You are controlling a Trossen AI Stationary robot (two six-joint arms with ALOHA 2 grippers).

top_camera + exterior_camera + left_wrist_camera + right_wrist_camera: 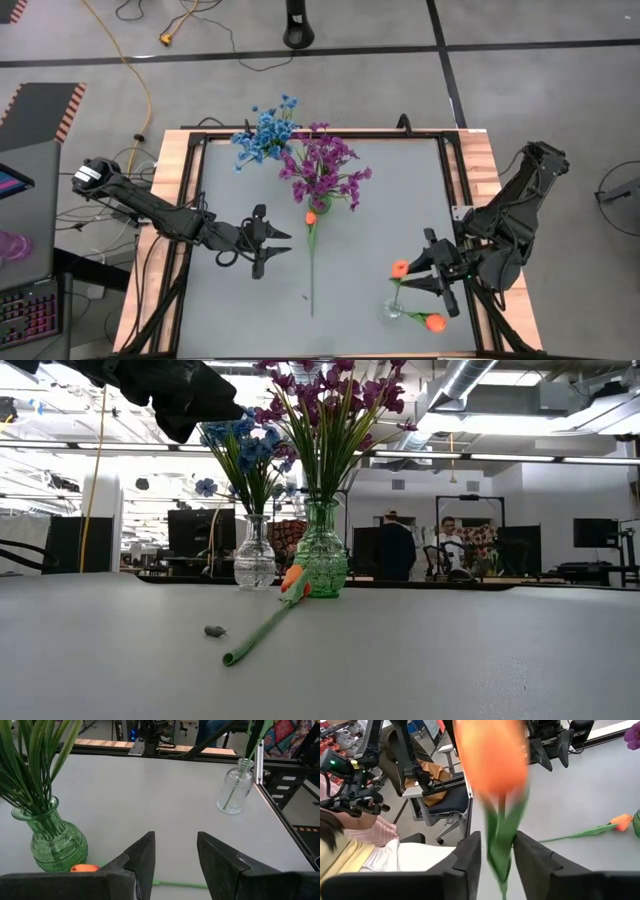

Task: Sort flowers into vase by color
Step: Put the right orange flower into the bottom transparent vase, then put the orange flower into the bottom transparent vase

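Tulips occupy us first: in the right wrist view we see a smooth, egg-shaped orange tulip bud (491,755) on a thin green stem with narrow leaves, standing upright between the dark, blocky fingers (465,865) of the right pincer (437,283); whether those fingers actually press the stem we cannot tell. From above, this bud sits just ahead of that pincer, over a small clear glass vase (391,311) with a round belly and narrow neck; a second orange bud (434,322) leans out of the same vase, beside the pincer. A third tulip (311,255) lies flat on the matte grey desk (380,200); its long stem runs straight, bud end touching the ribbed green glass vase (321,563), cut end towards the desk's near edge. It lies just ahead of the left pincer (278,249), whose wedge-shaped fingers (142,857) stand apart, gripping nothing. Purple flowers (325,165) fan out of the green vase; blue flowers (264,133) fill a clear ribbed vase (254,560) just beside it, beyond the left pincer.
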